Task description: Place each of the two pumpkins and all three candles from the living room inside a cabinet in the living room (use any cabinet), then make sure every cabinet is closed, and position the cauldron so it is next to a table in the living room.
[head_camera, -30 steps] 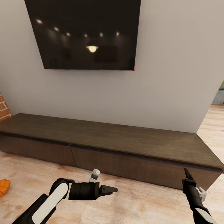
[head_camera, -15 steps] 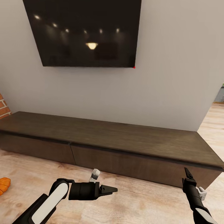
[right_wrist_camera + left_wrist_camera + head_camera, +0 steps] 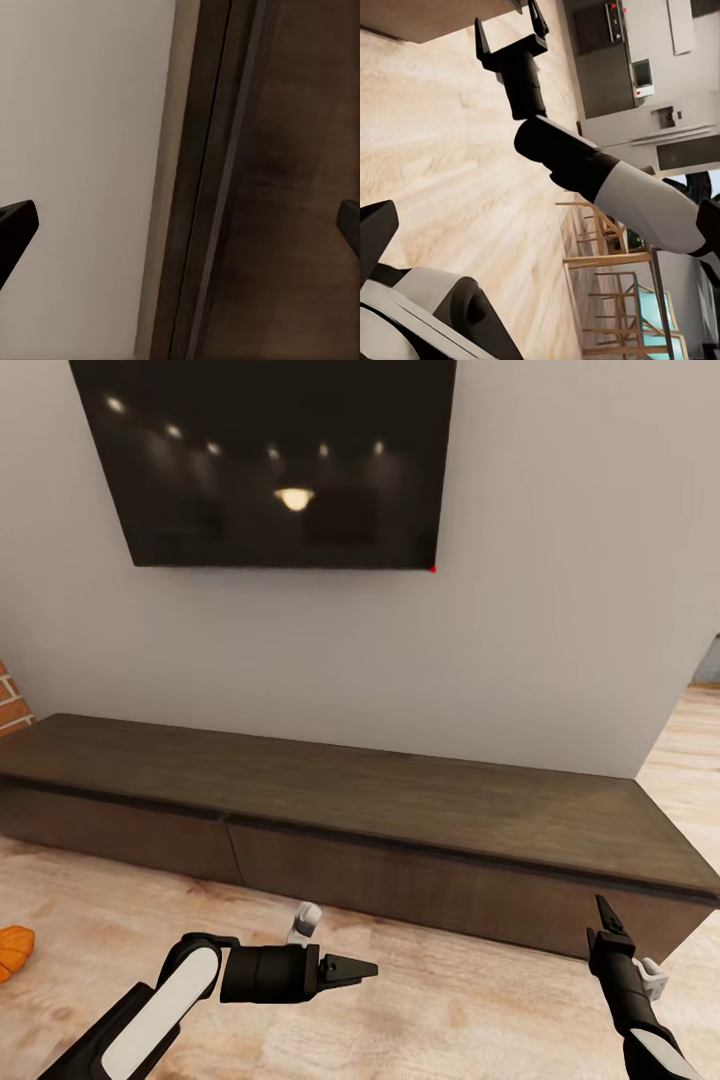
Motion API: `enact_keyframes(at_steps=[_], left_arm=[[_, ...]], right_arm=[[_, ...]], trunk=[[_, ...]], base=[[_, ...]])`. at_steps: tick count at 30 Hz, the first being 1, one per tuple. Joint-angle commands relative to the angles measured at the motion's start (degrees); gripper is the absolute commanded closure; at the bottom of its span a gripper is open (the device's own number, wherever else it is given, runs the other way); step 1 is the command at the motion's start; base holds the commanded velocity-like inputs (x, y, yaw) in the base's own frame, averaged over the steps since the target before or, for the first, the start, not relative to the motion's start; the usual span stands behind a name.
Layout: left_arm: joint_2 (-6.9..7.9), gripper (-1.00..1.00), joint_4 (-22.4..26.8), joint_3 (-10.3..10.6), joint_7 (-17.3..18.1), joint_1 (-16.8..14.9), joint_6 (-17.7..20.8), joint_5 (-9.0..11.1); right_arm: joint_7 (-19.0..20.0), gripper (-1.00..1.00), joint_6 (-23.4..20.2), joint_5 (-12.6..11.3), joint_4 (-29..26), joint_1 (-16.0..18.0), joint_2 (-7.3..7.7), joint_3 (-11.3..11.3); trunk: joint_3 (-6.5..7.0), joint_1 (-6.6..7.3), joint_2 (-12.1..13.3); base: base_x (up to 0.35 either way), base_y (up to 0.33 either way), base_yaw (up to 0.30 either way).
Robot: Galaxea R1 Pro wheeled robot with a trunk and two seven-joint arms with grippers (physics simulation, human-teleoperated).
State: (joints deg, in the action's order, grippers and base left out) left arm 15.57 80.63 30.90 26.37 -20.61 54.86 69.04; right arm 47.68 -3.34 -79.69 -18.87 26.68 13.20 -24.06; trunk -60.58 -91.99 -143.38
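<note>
The long low dark brown cabinet runs along the wall ahead, its front panels flush with a thin dark seam showing between them. One orange pumpkin lies on the floor at the far left edge of the head view. My left gripper hovers above the floor in front of the cabinet, pointing right, with nothing in it. My right gripper points up at the cabinet's right end. The left wrist view shows that right gripper open and empty, near a corner of the cabinet. The right wrist view looks at the cabinet front between spread fingertips.
A big black TV hangs on the grey wall above the cabinet. Brick wall borders the left end, and a doorway opening lies past the right end. Light wood floor is underfoot. Wooden chairs and kitchen appliances are behind.
The whole head picture has shifted a little, so the camera moved: the cabinet and TV sit slightly higher and the pumpkin too. Both arms hold their poses.
</note>
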Motion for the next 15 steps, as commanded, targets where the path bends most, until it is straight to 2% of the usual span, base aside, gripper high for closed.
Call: enact_keyframes(at_steps=[1, 15], left_arm=[[0.05, -1.00, 0.1, 0.0, 0.3, 0.0, 0.1, -0.1], [0.08, -1.00, 0.4, -0.1, 0.3, 0.0, 0.1, 0.0]], right_arm=[[0.3, -1.00, -0.4, -0.6, 0.1, 0.0, 0.00, 0.1], [0.0, -1.00, -0.3, -0.6, 0.1, 0.0, -0.02, 0.2]], trunk=[[-0.05, 0.01, 0.0], [-0.05, 0.01, 0.0]], base=[[0.000, 0.000, 0.000], [0.021, 0.000, 0.000]])
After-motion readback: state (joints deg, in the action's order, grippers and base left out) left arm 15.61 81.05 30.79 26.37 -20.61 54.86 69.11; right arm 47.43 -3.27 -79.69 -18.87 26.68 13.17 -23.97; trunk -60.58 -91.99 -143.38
